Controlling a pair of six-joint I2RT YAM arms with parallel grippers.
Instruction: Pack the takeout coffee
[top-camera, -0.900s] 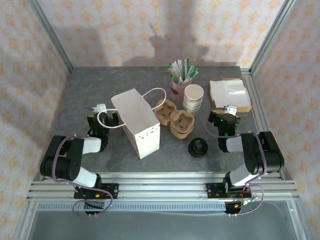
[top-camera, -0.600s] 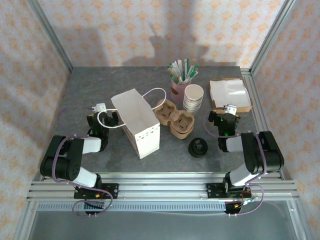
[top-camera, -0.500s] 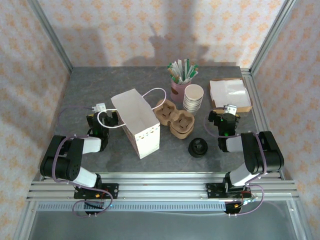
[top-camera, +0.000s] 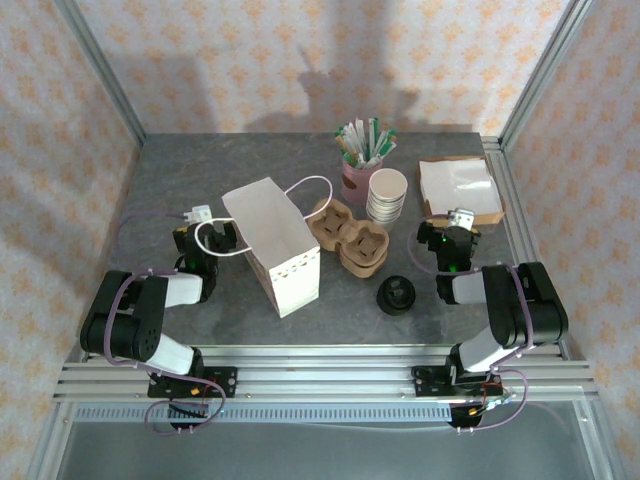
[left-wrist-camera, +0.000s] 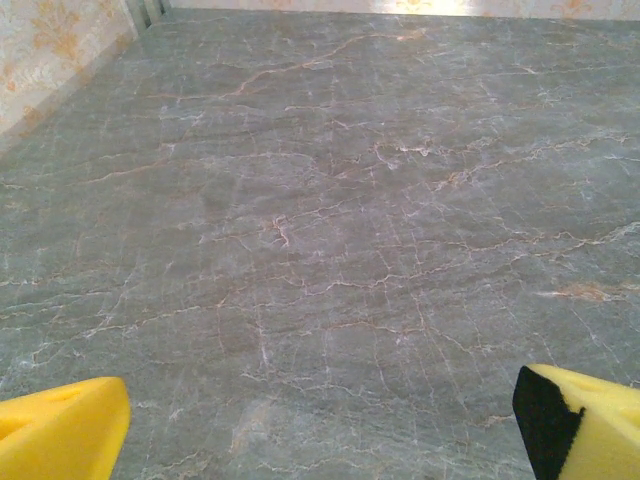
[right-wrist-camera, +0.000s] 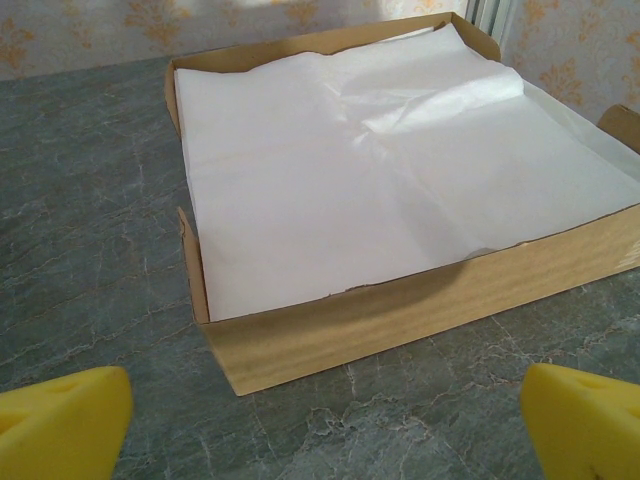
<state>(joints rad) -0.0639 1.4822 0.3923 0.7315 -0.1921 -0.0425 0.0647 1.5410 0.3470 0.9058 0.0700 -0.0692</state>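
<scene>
The stack of cup lids looks like a small black disc from above and stands on the grey table in front of the right arm. My right gripper (top-camera: 447, 238) rests just right of and behind it, open and empty. In the right wrist view the gripper (right-wrist-camera: 325, 425) has its yellow fingertips (right-wrist-camera: 60, 420) spread wide, facing a shallow cardboard box. My left gripper (top-camera: 205, 233) sits at the table's left, open, with bare marble between its fingertips (left-wrist-camera: 60, 440). A white paper bag (top-camera: 272, 245) stands between the arms, one cord handle looping toward the left gripper.
A brown cardboard cup carrier (top-camera: 348, 236) lies beside the bag. Behind it stand a stack of cream paper cups (top-camera: 387, 195) and a pink cup of stirrers (top-camera: 362, 160). The box lined with white paper (right-wrist-camera: 400, 310) sits at the back right. Metal frame posts edge the table.
</scene>
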